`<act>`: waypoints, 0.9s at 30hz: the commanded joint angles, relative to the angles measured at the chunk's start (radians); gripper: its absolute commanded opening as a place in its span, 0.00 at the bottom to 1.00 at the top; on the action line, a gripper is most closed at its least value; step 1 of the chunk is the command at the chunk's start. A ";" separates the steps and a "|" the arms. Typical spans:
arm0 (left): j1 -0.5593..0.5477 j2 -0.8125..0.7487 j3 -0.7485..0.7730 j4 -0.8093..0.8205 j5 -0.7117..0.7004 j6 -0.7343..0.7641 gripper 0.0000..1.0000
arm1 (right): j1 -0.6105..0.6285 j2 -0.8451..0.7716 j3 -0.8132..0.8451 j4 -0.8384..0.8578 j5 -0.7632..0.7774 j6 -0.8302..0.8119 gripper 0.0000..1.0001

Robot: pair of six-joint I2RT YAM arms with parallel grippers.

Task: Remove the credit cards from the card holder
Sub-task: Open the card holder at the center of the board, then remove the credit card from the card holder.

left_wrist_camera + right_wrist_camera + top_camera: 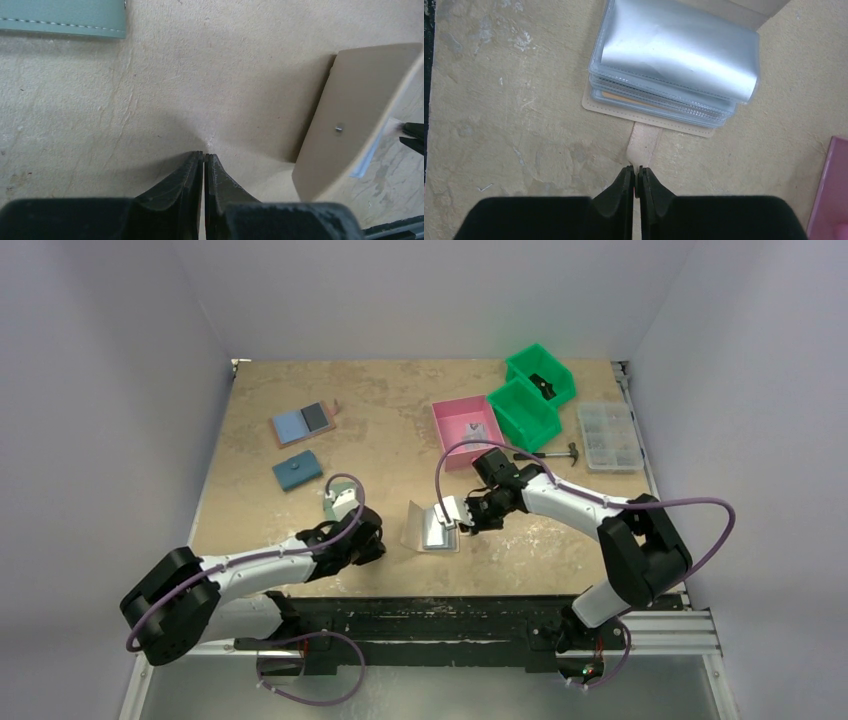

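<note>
The card holder [430,525] lies open on the table's near middle, its beige cover [360,115] standing tilted up on the left. A stack of clear plastic sleeves [674,55] rests on its flat panel. The gold-tan edge of a credit card [629,98] shows in a lower sleeve. The snap tab [644,137] points toward my right gripper [635,170], whose jaws are pinched on the tab's end. My right gripper [462,517] sits at the holder's right edge. My left gripper [205,156] is shut and empty over bare table, left of the holder [378,548].
A blue-and-black holder [303,423] and a teal one [297,471] lie at the back left. A pale green wallet [62,20] is near my left arm. A pink bin [466,430], two green bins [523,412], a hammer [560,453] and a clear organiser [608,436] stand back right.
</note>
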 commanded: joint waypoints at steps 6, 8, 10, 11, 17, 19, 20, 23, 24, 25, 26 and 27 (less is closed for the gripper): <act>0.005 -0.113 0.133 -0.140 -0.038 0.114 0.30 | -0.017 -0.028 0.047 -0.072 -0.153 0.044 0.32; 0.005 -0.188 0.135 -0.138 -0.023 0.146 0.37 | -0.022 -0.032 0.066 -0.106 -0.192 0.037 0.37; 0.005 -0.268 0.124 -0.099 0.027 0.195 0.45 | -0.029 -0.035 0.087 -0.141 -0.235 0.030 0.40; 0.005 -0.303 0.119 -0.069 0.053 0.215 0.49 | -0.036 -0.038 0.098 -0.159 -0.252 0.032 0.42; 0.004 -0.400 0.099 0.094 0.199 0.239 0.73 | -0.076 -0.057 0.190 -0.261 -0.352 0.077 0.50; 0.004 -0.377 0.085 0.193 0.250 0.217 0.77 | -0.088 -0.059 0.226 -0.305 -0.365 0.111 0.51; 0.004 -0.355 0.081 0.233 0.276 0.202 0.78 | -0.097 -0.062 0.239 -0.318 -0.367 0.133 0.52; 0.005 -0.276 0.085 0.349 0.354 0.158 0.78 | -0.143 -0.071 0.261 -0.340 -0.394 0.200 0.52; 0.005 -0.252 0.092 0.368 0.366 0.146 0.78 | -0.158 -0.076 0.261 -0.340 -0.413 0.219 0.52; 0.003 -0.223 0.102 0.389 0.385 0.138 0.77 | -0.180 -0.082 0.261 -0.327 -0.431 0.257 0.51; 0.000 -0.196 0.118 0.405 0.402 0.137 0.77 | -0.215 -0.085 0.258 -0.311 -0.452 0.294 0.50; -0.005 -0.171 0.133 0.407 0.404 0.137 0.76 | -0.239 -0.088 0.253 -0.301 -0.474 0.310 0.49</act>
